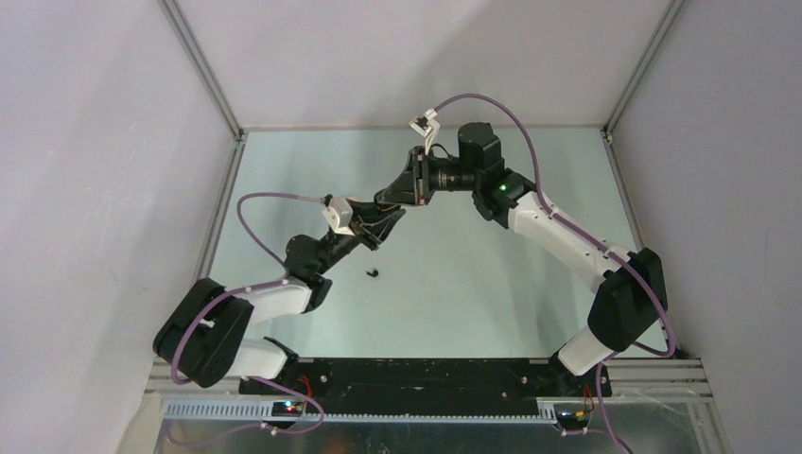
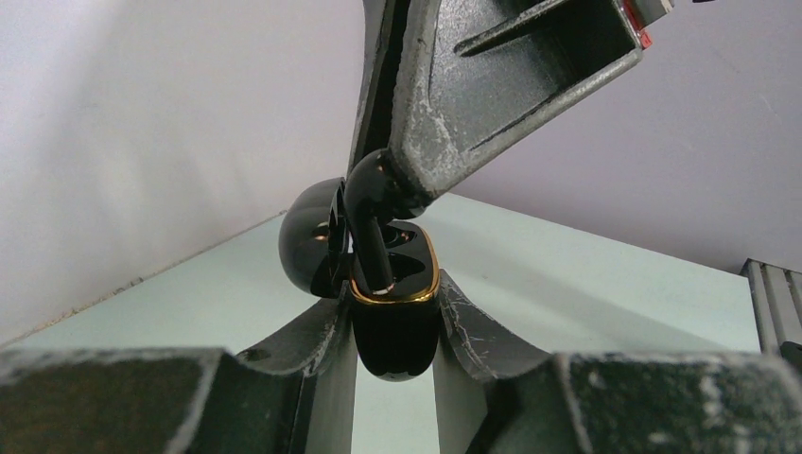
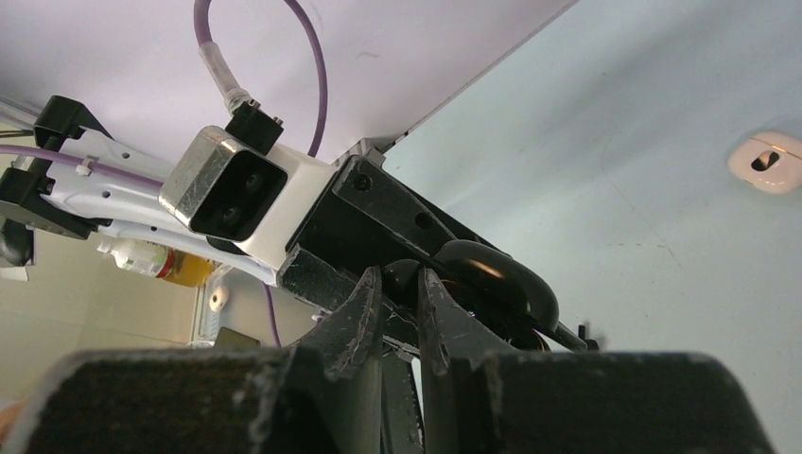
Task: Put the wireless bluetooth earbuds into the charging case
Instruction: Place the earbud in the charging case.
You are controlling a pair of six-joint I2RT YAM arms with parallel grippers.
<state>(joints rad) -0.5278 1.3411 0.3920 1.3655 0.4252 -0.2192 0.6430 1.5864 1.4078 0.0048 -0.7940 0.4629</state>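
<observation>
Tightly, left end effector [image 2: 392,307] clamps case [image 2: 393,352], right end effector [image 3: 399,284] pinches earbud [image 2: 370,238]

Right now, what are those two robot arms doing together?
The left pincer holds a small black charging case, lid open. The right pincer pinches a black earbud and has its stem at the case's opening, not yet seated. Another tiny black piece, maybe an earbud, lies on the table.

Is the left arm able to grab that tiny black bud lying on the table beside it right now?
Probably not yet. The way to the loose bud looks open, but the left tool is shut on the charging case, with the right tool holding a second bud at its socket.
</observation>
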